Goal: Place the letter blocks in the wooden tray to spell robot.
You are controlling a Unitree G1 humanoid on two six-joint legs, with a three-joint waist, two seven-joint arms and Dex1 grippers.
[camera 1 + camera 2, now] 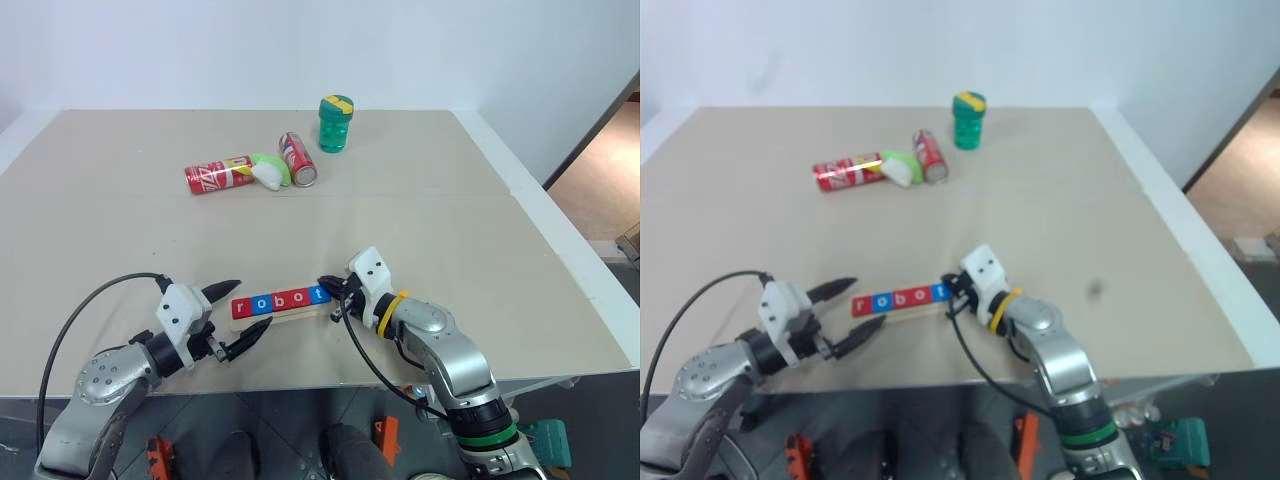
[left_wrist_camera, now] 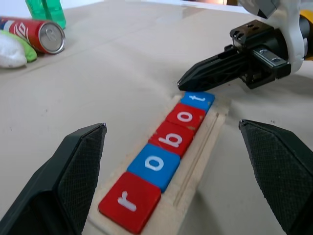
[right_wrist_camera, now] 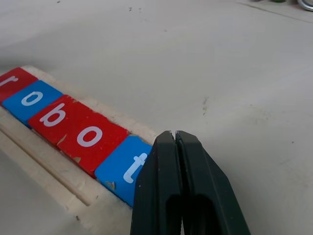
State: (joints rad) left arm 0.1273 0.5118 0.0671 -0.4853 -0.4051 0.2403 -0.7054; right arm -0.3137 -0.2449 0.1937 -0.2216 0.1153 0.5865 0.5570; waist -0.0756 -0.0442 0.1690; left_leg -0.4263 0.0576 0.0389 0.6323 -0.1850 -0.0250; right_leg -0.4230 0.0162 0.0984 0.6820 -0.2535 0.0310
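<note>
Five letter blocks [image 2: 173,138] lie in a row in the wooden tray [image 2: 205,142] near the table's front edge, reading r, o, b, o, t: red r [image 2: 129,200], blue o, red b, red o, blue t [image 2: 197,99]. My left gripper [image 1: 254,306] is open at the tray's r end, one finger [image 2: 83,161] on each side of that end, touching nothing. My right gripper [image 3: 174,133] is shut and empty, its tip at the t end of the row, right by the blue t tile [image 3: 122,169]. Whether it touches the tile I cannot tell.
Far across the table lie two red soda cans [image 1: 218,176] [image 1: 297,158] with a green and white object [image 1: 268,170] between them. A green container [image 1: 335,123] stands behind. The table's front edge [image 1: 300,385] runs just below the tray.
</note>
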